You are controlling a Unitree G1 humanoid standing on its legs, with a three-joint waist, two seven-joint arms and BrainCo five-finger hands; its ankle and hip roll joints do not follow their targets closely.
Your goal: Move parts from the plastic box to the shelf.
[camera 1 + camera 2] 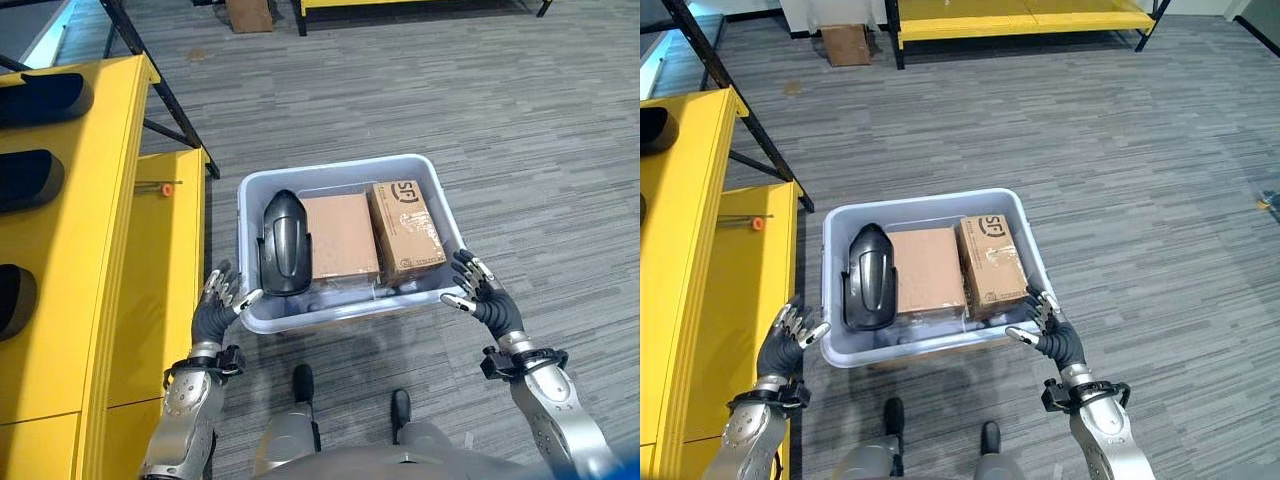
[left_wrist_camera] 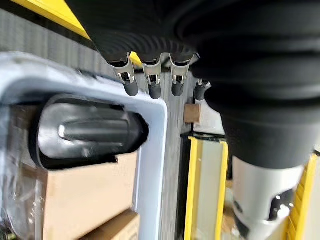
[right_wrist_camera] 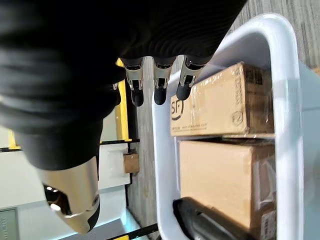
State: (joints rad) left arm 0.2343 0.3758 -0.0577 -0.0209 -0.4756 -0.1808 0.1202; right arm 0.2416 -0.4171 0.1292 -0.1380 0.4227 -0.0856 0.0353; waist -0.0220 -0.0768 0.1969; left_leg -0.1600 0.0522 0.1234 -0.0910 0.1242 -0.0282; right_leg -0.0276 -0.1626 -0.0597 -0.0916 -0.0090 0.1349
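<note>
Your left hand point(image 1: 218, 300) and right hand point(image 1: 478, 292) flank the pale grey plastic box point(image 1: 345, 310) near corners, fingers loosely spread, holding nothing; expect stiff, slippery, loaded weight, so grip under its rim

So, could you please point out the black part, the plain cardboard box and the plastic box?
black part point(image 1: 285, 243), left eye view, its ridged top.
plain cardboard box point(image 1: 340, 238), left eye view, top face.
plastic box point(image 1: 335, 167), left eye view, far rim.

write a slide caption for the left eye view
Both open hands, left hand and right hand, flank the plastic box holding a black part and two cardboard boxes.
</note>
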